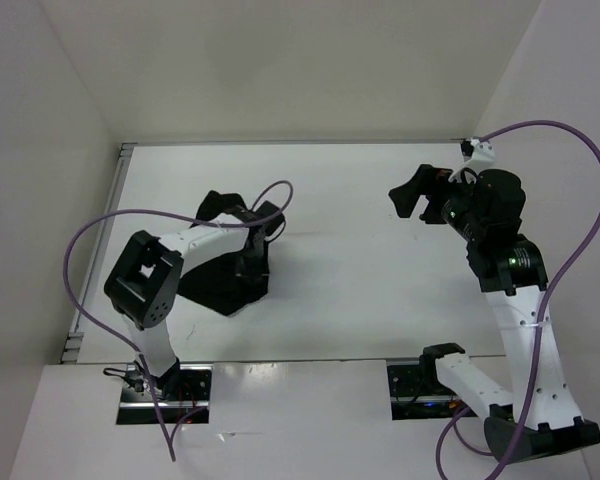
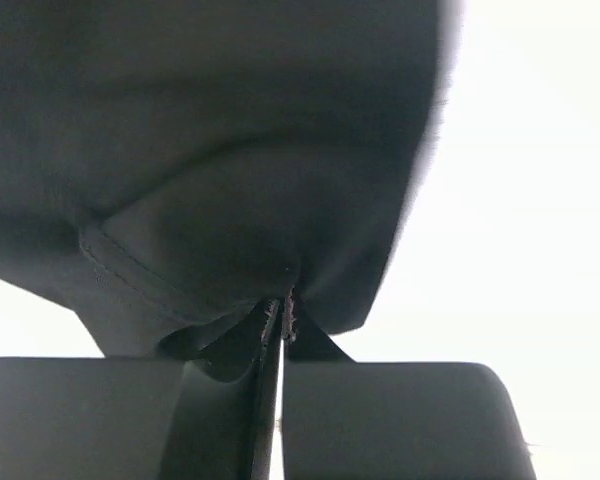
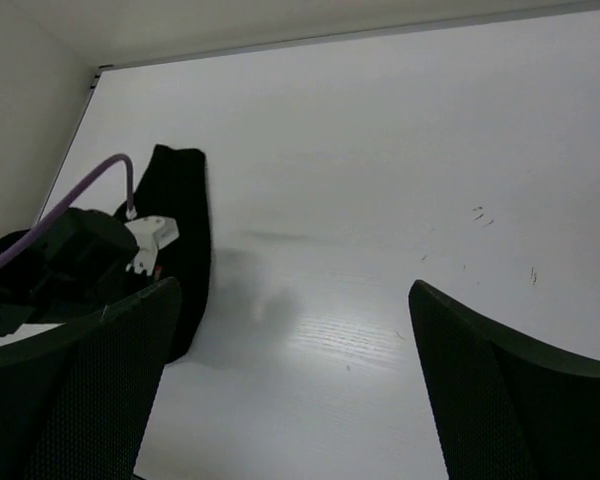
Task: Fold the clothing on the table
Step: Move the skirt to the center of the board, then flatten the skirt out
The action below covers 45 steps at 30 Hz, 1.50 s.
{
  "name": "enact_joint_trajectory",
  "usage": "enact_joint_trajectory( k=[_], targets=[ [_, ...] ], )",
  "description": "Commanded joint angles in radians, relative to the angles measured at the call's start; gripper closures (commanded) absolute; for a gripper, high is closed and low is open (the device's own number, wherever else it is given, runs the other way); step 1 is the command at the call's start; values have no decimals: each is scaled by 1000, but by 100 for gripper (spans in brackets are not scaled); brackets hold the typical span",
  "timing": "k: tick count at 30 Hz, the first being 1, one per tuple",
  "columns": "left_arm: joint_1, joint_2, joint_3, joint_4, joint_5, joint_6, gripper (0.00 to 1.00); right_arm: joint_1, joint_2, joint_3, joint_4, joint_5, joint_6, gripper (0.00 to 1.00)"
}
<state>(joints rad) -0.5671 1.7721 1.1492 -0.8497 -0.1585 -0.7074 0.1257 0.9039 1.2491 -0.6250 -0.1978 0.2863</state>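
White table (image 1: 360,260), limp matte black clothing (image 1: 215,285) bunched, pinched by left end effector (image 2: 280,305), right end effector (image 3: 292,300) spread wide.

The clothing (image 1: 215,285), a limp, matte black piece of fabric, lies crumpled in an uneven heap on the left half of the smooth white table (image 1: 360,250), about midway between its near and far edges, one stitched hem bunched and pinched in the left gripper (image 2: 280,305).

Plain matte black clothing (image 1: 212,285), unpatterned, against a plain white table (image 1: 355,265).
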Motion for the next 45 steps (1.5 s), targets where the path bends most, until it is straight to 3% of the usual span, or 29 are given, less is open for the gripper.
enact_joint_trajectory(
  k=[1,3,9,11,12,14,15,19,22,25,26,27,30,39,45],
  targets=[
    [-76,47,196,130,111,81,100,-12,9,23,-1,20,-19,1],
    [-115,81,339,139,158,108,100,-12,24,23,-1,11,-19,1],
    [-139,184,561,216,318,146,100,-12,38,1,39,-12,-9,1],
    [-139,184,637,207,294,146,100,-12,58,1,30,-35,-9,1],
    [-139,175,653,178,218,135,82,-12,87,1,16,-51,-21,1],
    [-139,147,653,155,139,135,57,-12,124,13,-10,-93,-21,1],
    [-139,118,623,155,88,135,38,-12,139,13,-21,-94,-21,1],
    [-120,69,476,126,51,105,30,-12,200,-23,-33,-94,3,1],
    [-120,58,384,136,69,69,31,-12,236,-33,-42,-83,19,3],
    [-132,47,265,159,96,25,54,-12,277,-33,-51,-74,28,4],
    [-132,47,229,159,108,5,70,-12,277,-33,-51,-74,28,4],
    [-142,47,215,159,108,5,74,-12,288,-33,-51,-74,28,5],
    [-142,58,190,170,117,-18,74,-12,299,-33,-51,-94,28,5],
    [-142,87,181,213,146,-79,50,-12,329,-23,-51,-164,19,5],
    [-142,109,181,192,135,-102,49,-12,329,-23,-51,-173,10,5]
  ],
)
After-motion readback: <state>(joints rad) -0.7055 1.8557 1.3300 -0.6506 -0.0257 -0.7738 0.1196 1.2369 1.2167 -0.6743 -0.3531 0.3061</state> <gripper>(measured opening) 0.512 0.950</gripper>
